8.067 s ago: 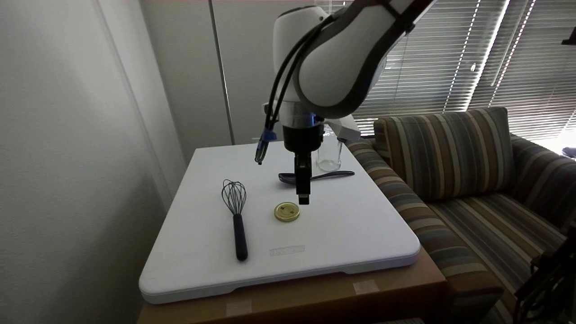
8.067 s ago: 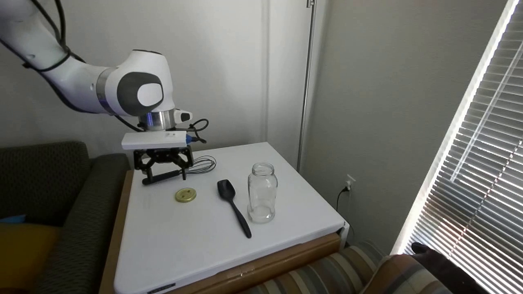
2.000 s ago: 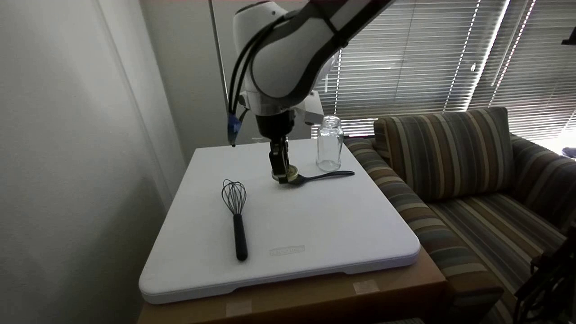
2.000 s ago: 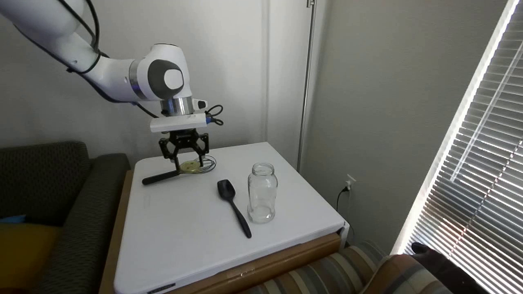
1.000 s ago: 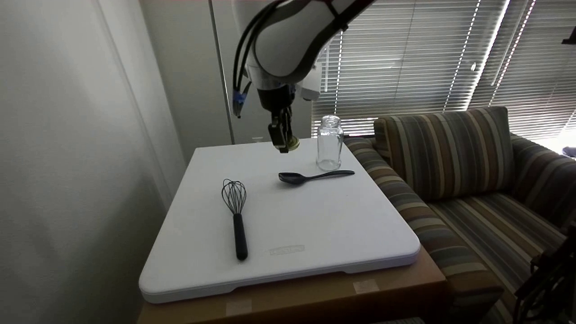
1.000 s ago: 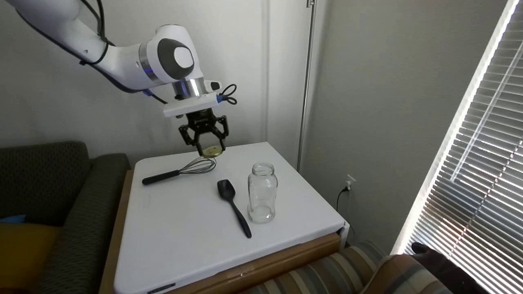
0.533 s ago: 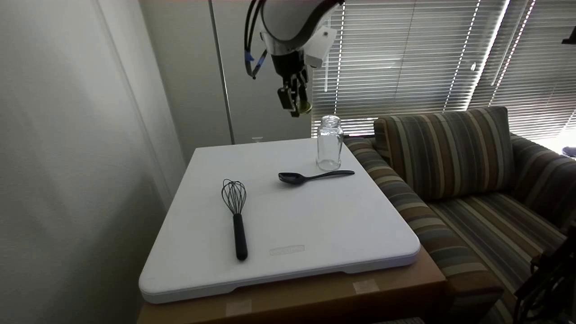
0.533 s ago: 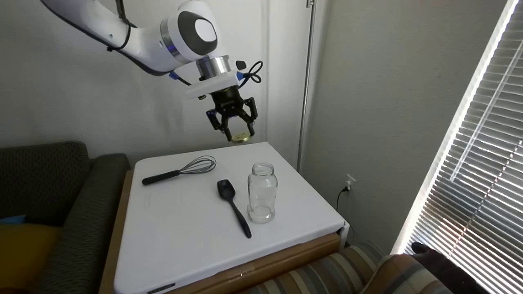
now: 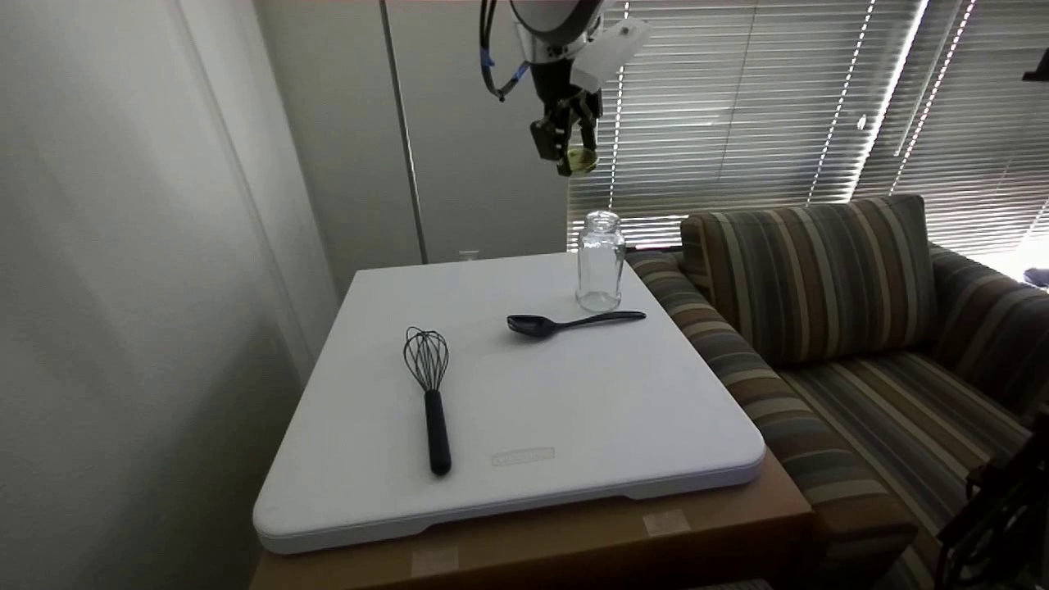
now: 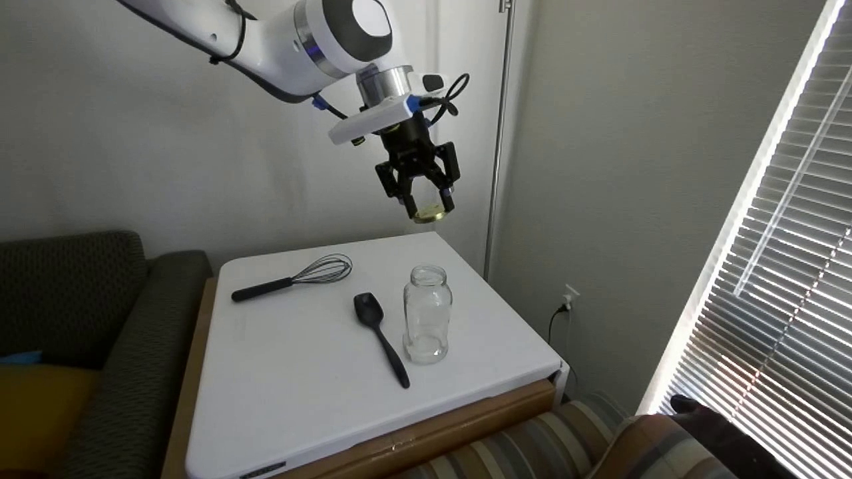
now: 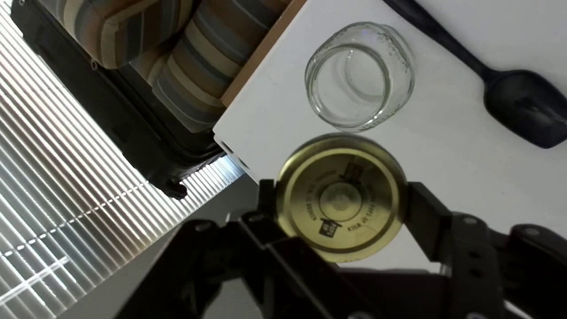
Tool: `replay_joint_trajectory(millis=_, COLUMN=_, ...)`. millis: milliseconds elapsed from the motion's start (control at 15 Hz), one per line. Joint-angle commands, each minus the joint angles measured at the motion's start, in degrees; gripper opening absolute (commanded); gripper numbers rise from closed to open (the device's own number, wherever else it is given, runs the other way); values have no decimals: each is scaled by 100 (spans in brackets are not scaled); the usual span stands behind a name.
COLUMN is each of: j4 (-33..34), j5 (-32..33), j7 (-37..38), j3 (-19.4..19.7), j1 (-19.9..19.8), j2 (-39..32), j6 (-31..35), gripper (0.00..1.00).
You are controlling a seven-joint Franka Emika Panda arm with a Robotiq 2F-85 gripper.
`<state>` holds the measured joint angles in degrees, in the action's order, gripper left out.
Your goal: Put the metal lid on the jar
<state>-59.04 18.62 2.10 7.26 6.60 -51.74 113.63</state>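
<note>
Claw [image 10: 430, 207] is up in the air, leaning a bit, jaws squeezed in on a load. Behind it in an exterior view hang white blinds [image 9: 737, 123], while a dark couch [image 10: 73, 299] and a striped armchair [image 9: 893, 401] sit close by the white table [image 9: 574, 393]. Standing upright near a table corner is the jar [image 10: 427, 319], clear glass, mouth up. Black whisk [image 9: 435, 418] is lying well apart from it. What crowds the jar is the black spoon [image 10: 382, 336], its handle just beside the jar's base. In the wrist view the claw blocks part of the table. Smallest of the lot is the metal lid [image 11: 341, 201], and that's what the claw's got: gold, pinched by its edges, slightly tilted, higher than the jar's mouth and apart from it.
</note>
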Motion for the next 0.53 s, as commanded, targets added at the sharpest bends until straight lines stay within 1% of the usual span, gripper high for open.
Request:
replay_joint_trajectory(millis=0, j4=197, j5=-358, j7=430, j3=-34, j1=-278, j2=-139, j6=-244, gripper=48)
replay_joint_trajectory(millis=200, j4=191, j5=-668, j7=614, j3=-84, j1=-455, j2=-214, j6=-282, gripper=48)
replay_joint_trajectory(millis=467, j4=189, j5=-1008, j7=724, j3=-134, j1=-575, j2=-407, j6=-238, gripper=48)
